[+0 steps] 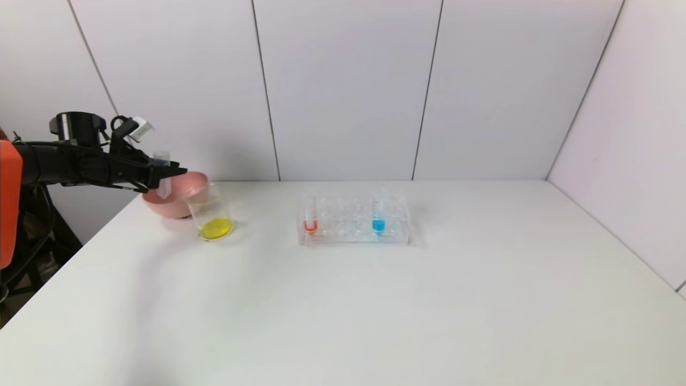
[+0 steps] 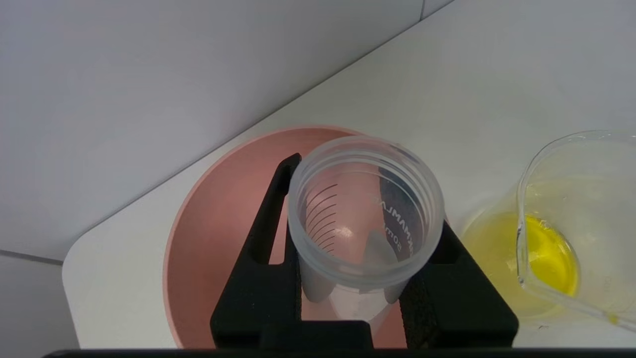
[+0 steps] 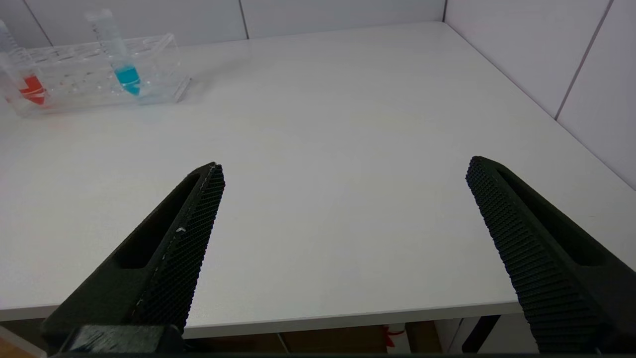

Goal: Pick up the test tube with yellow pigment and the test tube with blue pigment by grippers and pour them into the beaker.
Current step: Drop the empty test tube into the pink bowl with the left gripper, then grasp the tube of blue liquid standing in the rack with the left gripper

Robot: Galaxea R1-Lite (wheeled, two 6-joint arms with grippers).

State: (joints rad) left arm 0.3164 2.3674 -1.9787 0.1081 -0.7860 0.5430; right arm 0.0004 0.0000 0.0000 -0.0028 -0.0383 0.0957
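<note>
My left gripper [image 1: 166, 174] is shut on a clear, empty-looking test tube [image 1: 162, 172] and holds it upright above the pink bowl [image 1: 185, 206]. In the left wrist view I look down the tube's open mouth [image 2: 365, 219], clamped between the black fingers [image 2: 258, 278]. The beaker [image 1: 210, 214] stands beside the bowl with yellow liquid in its bottom, and it shows in the left wrist view [image 2: 571, 238] too. The blue-pigment test tube [image 1: 378, 212] stands in the clear rack [image 1: 353, 236]; it also shows in the right wrist view [image 3: 119, 54]. My right gripper [image 3: 343, 174] is open near the table's front edge.
A red-tipped tube [image 1: 310, 214] stands at the rack's left end. The bowl sits at the table's back left corner, close to the wall. The white table [image 1: 375, 311] has a bare middle and front.
</note>
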